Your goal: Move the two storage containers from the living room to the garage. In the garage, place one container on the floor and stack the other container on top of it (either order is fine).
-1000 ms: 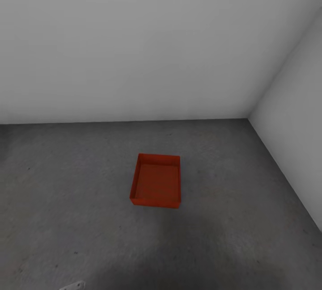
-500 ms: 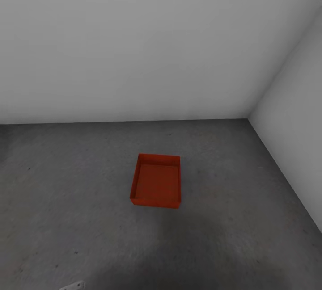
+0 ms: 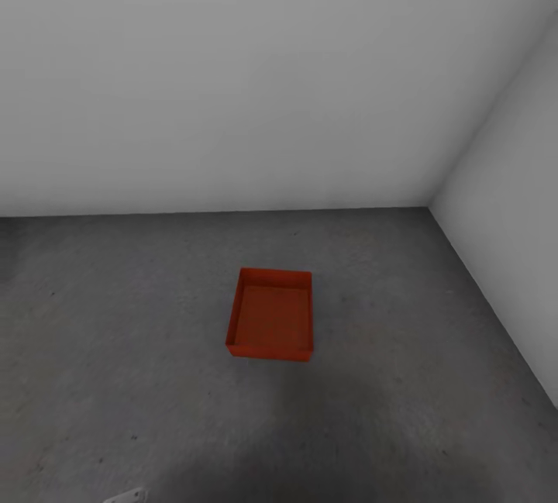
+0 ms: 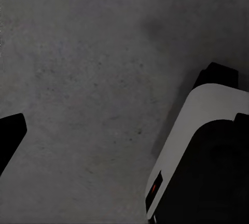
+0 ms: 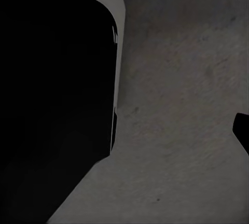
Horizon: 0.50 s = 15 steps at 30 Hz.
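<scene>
One orange-red storage container sits flat on the dark grey floor of the garage, open side up, out in the open and well apart from both white walls; the wall on the right meets the back wall in a corner beyond the bin; nothing lies in or on it, and nothing stands between it and the camera; a soft shadow darkens the concrete on the near side of it.

Much is cut off. At the very bottom edge of the head view a small pale sliver pokes in; too little of it shows to say what part it is. The left wrist view looks down on mottled floor beside a white-and-black body of the robot with a tiny red mark on its edge; a black tip enters at one border, probably a finger, but its partner is out of frame, so I cannot tell whether the left gripper is spread or closed. The right wrist view is much the same: a large black mass with a pale rim over grey floor, and one dark tip at the border; the right gripper's state cannot be told either.

Against the earlier frames the bin lies in the same spot and the same attitude; the scene has barely shifted.
</scene>
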Tool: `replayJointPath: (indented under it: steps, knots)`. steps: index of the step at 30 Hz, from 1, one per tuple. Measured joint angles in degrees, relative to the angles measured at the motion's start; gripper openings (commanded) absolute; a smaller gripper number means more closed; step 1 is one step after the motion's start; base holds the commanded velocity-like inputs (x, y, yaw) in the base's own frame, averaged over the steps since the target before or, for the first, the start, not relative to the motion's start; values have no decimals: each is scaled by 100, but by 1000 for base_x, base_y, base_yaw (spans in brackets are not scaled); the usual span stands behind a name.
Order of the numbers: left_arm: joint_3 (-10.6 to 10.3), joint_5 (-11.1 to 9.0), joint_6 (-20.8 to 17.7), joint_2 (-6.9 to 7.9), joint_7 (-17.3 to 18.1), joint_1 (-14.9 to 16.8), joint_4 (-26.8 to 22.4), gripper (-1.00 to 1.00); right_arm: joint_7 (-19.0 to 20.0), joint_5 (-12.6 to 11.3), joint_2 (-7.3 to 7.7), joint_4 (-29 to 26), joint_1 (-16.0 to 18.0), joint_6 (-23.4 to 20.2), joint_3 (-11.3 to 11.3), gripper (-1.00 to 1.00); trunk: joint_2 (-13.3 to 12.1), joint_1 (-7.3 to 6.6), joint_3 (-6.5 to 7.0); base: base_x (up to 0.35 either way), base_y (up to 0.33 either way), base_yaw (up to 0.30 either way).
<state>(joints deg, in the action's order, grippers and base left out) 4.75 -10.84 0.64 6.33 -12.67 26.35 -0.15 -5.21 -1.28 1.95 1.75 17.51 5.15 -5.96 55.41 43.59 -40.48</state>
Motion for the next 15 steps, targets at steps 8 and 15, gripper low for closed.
replayJointPath:
  steps: [8, 15]
  knots:
    - [0, 0, 0, 0, 0, 0, 0, 100, 45, 5, -28, 0, 0, 0, -8, 100, -321, -176, 144, 0, 0, 0]
    - [0, 0, 0, 0, 0, 0, 0, 100, 86, 15, -21, 0, 0, -2, -6, 100, -602, -330, 270, 0, 0, 0]
